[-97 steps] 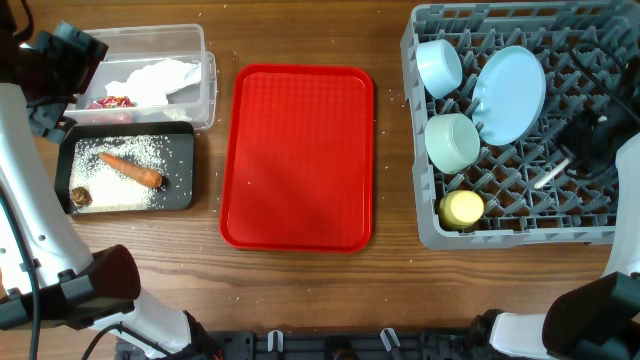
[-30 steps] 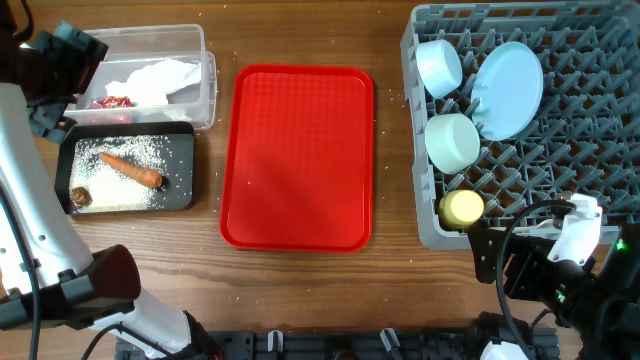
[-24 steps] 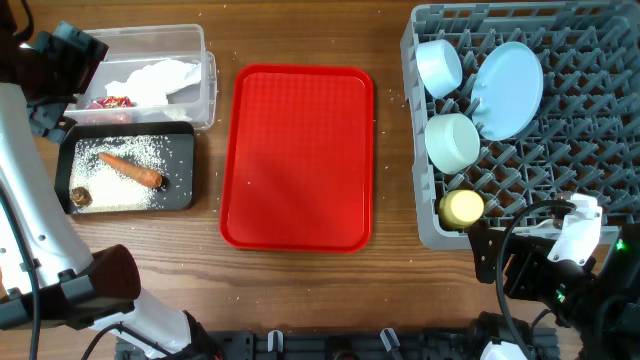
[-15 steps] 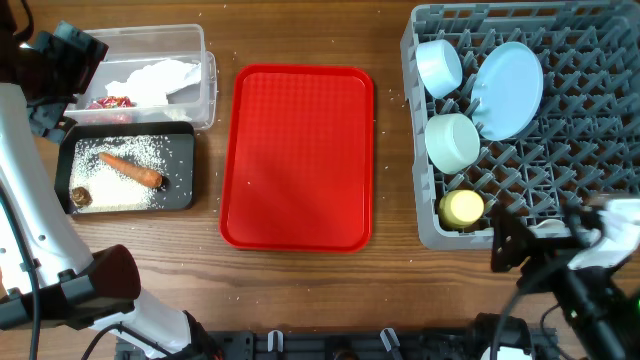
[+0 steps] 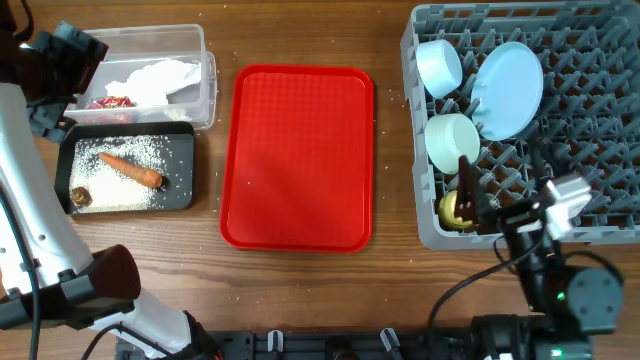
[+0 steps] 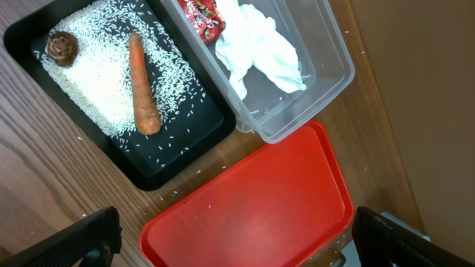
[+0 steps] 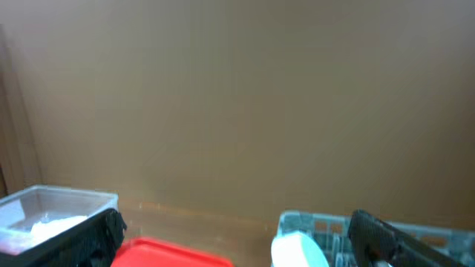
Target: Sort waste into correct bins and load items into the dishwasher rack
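The grey dishwasher rack (image 5: 600,232) holds a pale blue plate (image 5: 510,92), two bowls (image 5: 438,66) (image 5: 452,142) and a yellow cup (image 5: 458,212). My right gripper (image 5: 503,200) hovers open and empty over the rack's front left corner; one finger (image 5: 466,185) crosses the cup. The clear tub (image 5: 205,60) contains a white napkin (image 6: 260,48) and a red wrapper (image 6: 202,16). In the black tray (image 6: 185,156) lie rice (image 6: 89,81), a carrot stick (image 6: 142,85) and a brown lump (image 6: 61,46). My left gripper (image 5: 62,80) hangs open and empty above the bins' left side.
A flat red serving tray (image 5: 297,157) lies bare between the bins and the rack. Loose rice grains dot the wooden table around it. The right wrist view faces a brown wall, with the tub (image 7: 44,211) at left and the rack (image 7: 319,222) at right.
My right arm has swung up from over the rack's right side to over the rack's front left corner, now partly covering the yellow cup. The left arm has not moved.
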Tool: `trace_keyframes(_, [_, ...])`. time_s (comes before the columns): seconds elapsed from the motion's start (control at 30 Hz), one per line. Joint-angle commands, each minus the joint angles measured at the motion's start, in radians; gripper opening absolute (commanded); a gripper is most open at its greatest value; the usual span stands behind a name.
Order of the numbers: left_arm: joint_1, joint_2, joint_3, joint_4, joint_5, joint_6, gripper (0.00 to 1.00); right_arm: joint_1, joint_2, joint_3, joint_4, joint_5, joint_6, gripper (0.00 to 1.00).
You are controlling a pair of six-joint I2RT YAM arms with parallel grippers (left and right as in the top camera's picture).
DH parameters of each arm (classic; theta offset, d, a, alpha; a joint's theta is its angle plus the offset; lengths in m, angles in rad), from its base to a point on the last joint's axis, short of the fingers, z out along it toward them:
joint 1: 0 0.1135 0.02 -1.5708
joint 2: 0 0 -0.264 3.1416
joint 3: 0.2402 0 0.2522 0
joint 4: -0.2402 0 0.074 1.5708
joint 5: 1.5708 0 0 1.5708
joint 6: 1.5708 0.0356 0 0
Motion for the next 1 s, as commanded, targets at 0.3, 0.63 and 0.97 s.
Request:
trace_keyframes(0.3, [0.003, 0.002, 0.002, 0.0, -0.01, -0.016, 1.0, 0.005, -0.249, -0.364, 0.167, 0.025, -0.006, 1.0])
trace_keyframes(0.63, [0.003, 0.002, 0.002, 0.0, -0.01, -0.016, 1.0, 0.005, -0.31, -0.408, -0.024, 0.002, -0.002, 1.0])
trace_keyframes(0.97, [0.003, 0.002, 0.002, 0.0, -0.01, -0.016, 1.0, 0.005, -0.298, -0.407, -0.105, 0.006, -0.004, 1.0])
